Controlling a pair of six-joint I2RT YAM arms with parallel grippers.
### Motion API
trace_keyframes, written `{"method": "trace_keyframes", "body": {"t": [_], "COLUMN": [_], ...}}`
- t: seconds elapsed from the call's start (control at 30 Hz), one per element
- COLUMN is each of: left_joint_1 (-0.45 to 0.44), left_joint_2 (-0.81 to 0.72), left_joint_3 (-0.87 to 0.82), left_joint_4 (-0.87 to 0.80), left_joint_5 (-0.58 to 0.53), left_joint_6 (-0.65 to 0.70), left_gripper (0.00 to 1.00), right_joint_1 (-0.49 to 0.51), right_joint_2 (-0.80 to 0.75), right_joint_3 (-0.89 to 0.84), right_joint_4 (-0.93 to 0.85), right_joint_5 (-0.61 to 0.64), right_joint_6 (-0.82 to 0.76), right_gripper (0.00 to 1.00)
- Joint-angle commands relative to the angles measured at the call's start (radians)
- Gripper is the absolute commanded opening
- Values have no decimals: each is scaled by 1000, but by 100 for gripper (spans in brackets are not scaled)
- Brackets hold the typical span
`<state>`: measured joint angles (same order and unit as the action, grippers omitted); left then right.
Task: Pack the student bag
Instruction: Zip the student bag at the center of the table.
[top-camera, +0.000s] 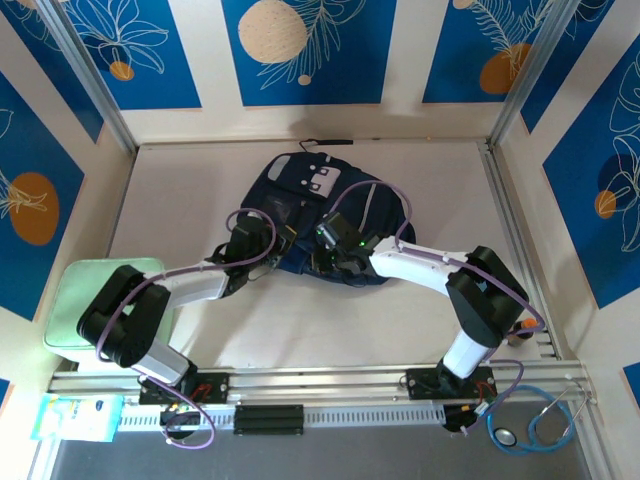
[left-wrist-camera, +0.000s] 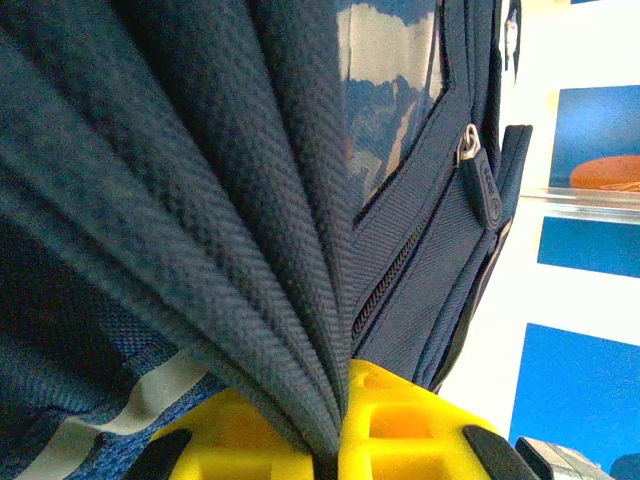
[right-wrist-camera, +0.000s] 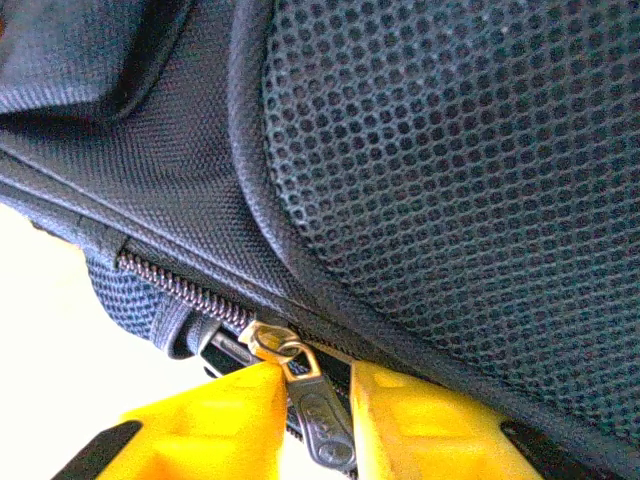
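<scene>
The student bag (top-camera: 320, 215) lies mid-table, and the zip step appears to be in hand. Your left gripper (left-wrist-camera: 335, 440) is clamped on bunched fabric at the bag's near edge. The right gripper (right-wrist-camera: 312, 375) straddles the zipper pull (right-wrist-camera: 325, 435) there, though I cannot tell whether it pinches. You next need a firm grip on the pull, then a draw along the track.

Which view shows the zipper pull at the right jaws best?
Right wrist: the zipper pull hangs close up between the yellow jaws. Top external gives the whole student bag, the pull too small to tell. Left wrist sees bag fabric pinched.
</scene>
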<state>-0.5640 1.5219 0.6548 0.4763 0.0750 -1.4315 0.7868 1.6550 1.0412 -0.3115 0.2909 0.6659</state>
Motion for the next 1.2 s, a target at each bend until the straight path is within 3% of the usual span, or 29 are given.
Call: {"method": "trace_keyframes", "body": {"t": [0.0, 0.3, 0.4, 0.63, 0.87, 1.17], "left_joint_1": [21, 22, 30, 64, 110, 116], "left_joint_2": [-4, 0, 0, -8, -18, 5], "left_joint_3": [19, 25, 22, 12, -13, 2], "left_joint_4": [66, 59, 58, 49, 27, 23], "left_joint_5": [28, 28, 29, 46, 57, 86], "left_joint_6": [23, 28, 30, 42, 60, 69], "left_gripper": [0, 0, 0, 0, 0, 0], "right_joint_1": [-18, 11, 11, -33, -65, -72], "right_joint_2": [33, 72, 56, -29, -81, -66], "right_joint_3": [23, 56, 40, -68, -175, -146], "right_joint_4": [-91, -131, -131, -101, -124, -56], "right_joint_5": [105, 180, 182, 129, 162, -23], "right_joint_6": [-26, -65, -91, -109, -113, -120], "right_gripper": [29, 28, 22, 18, 18, 33]}}
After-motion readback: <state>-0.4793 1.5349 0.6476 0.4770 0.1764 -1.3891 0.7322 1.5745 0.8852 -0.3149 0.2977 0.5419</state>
